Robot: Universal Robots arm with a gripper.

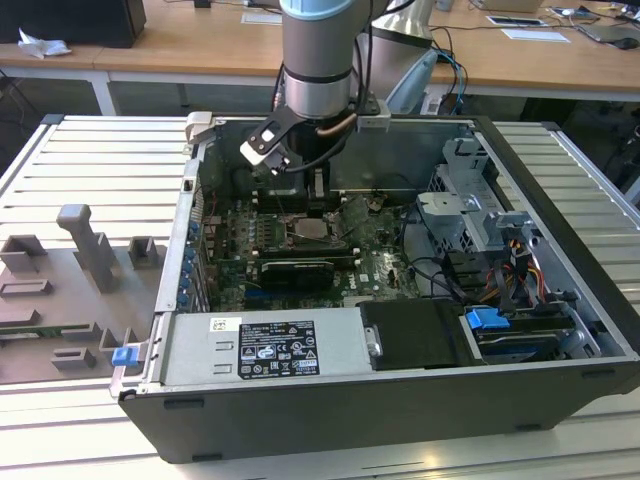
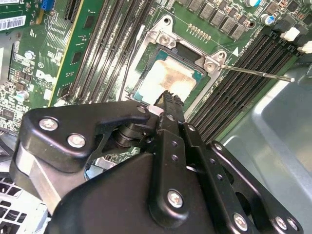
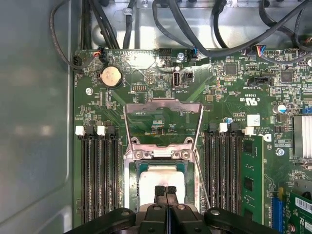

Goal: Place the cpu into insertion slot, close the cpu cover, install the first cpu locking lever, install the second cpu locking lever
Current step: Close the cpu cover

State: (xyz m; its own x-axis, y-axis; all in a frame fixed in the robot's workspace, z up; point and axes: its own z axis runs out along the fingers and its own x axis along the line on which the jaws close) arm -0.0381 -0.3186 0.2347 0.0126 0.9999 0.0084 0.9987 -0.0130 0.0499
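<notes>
1. The cpu [image 3: 151, 183] lies seated in the insertion slot [image 3: 128, 185], so the placing step looks done.
2. The gripper [image 3: 166, 189] hangs just over the cpu's pale face, its fingers [image 3: 160, 191] pressed together and holding nothing.
3. The cpu cover [image 3: 163, 104] is swung open, and a locking lever [image 3: 202, 178] is unlatched.
4. In my judgement, closing the cpu cover calls for catching its raised edge and tipping it down squarely.
</notes>
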